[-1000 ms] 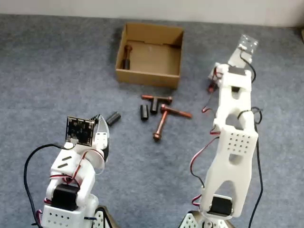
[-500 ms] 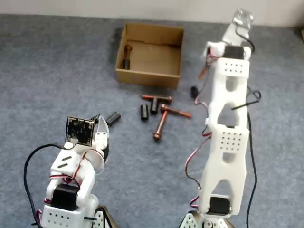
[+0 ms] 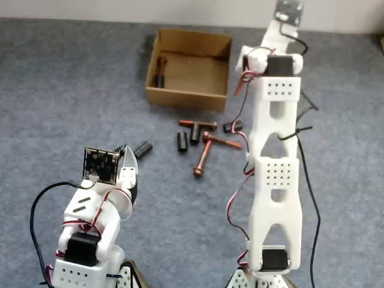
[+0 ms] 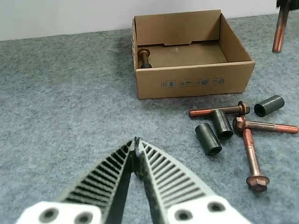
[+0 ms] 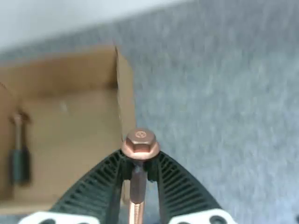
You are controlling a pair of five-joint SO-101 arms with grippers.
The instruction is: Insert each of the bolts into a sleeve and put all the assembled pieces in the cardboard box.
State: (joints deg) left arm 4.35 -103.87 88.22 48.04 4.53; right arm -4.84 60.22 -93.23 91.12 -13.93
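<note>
Copper bolt [image 5: 140, 142] is clamped just under its hexagonal head by the right gripper [image 5: 139, 161], whose jaws are closed narrowly on the shank, which hangs downward. Over the last second the bolt has been carried from well off the cardboard box [image 3: 186, 99] to just beside the wall on the right arm's side. It is held above the carpet [image 3: 72, 90] and is not yet over the opening.

During that swing a dark sleeve [image 3: 231, 126] seems to have been lost from the bolt's lower end. It is now seen lying on the carpet near the box's front corner on that side, and the hanging shank is shown bare in the left wrist view. If that reading holds, the carried piece is no longer assembled, and it is judged that the sleeve must be refitted before a drop into the box counts.

One assembled piece [image 3: 160, 71] is already lodged against the box's opposite wall. Three loose bolts [image 3: 202, 159] and two further sleeves [image 3: 182, 142] are scattered just in front of the box, and another sleeve [image 3: 142, 149] is set farther off.

The right arm [image 3: 273, 180] is stretched almost to full length towards the box, with its wrist raised beside the wall. The left arm [image 3: 90, 222] is unmoved, folded back well short of the box. The left gripper [image 4: 135, 142] is closed on nothing and is pointed towards the box.
</note>
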